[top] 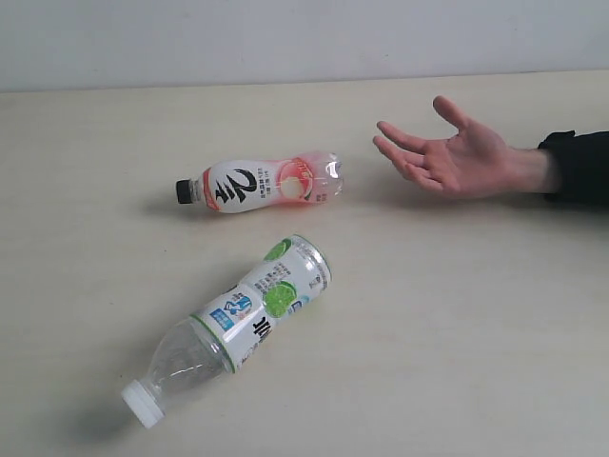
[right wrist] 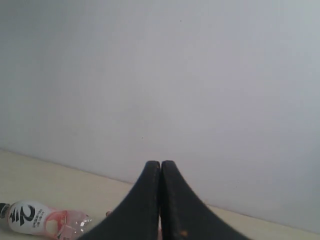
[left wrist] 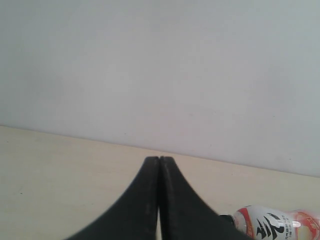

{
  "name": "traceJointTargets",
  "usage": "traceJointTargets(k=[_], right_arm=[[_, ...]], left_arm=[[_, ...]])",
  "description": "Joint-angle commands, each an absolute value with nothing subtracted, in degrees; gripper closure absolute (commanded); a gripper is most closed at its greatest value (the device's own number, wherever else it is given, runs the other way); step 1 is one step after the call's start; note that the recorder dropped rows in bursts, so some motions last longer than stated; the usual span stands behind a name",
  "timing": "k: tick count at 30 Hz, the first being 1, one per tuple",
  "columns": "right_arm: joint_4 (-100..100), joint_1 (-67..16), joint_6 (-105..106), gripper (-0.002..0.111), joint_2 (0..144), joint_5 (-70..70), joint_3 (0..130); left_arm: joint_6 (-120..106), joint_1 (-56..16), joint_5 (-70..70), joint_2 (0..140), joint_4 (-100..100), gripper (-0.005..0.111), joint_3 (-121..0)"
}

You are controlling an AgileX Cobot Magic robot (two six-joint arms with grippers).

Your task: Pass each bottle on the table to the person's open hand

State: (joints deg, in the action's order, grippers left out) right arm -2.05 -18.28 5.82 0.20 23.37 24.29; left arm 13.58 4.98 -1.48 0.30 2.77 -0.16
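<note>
Two lying sideways on the desk (top: pixel 457 333), pink bottle (top: pixel 262 183) near the open hand (top: pixel 447 152), lime bottle (top: pixel 238 324) farther from it, both jaws closed on nothing, so a clumsy nudge could roll either away.

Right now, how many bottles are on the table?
2. The pink-white bottle lies on the table, apart from the open hand; the green-lime bottle lies nearer the camera. Others may be out of view.

Exterior looks down on table (top: pixel 457 333) — wrist views (low, level) share pink bottle (left wrist: pixel 272 225).
</note>
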Motion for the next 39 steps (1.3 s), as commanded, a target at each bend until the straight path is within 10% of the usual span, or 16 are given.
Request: traceJointTargets(k=[1, 15, 27, 39], right_arm=[[-3.16, -19.37, 6.0, 0.108, 0.0, 25.28, 24.37], [-3.56, -19.37, 0.0, 0.108, 1.09, 23.07, 24.37], [-2.34, -19.37, 3.21, 0.108, 44.47, 38.25, 44.11], [1.45, -19.37, 6.92, 0.108, 57.93, 44.02, 46.5]], left_arm=[[13.93, 5.11, -1.14, 0.0, 2.74, 0.106, 0.0], [13.93, 5.11, -1.14, 0.0, 2.74, 0.106, 0.0], [13.93, 5.11, -1.14, 0.0, 2.74, 0.106, 0.0], [13.93, 5.11, -1.14, 0.0, 2.74, 0.106, 0.0]])
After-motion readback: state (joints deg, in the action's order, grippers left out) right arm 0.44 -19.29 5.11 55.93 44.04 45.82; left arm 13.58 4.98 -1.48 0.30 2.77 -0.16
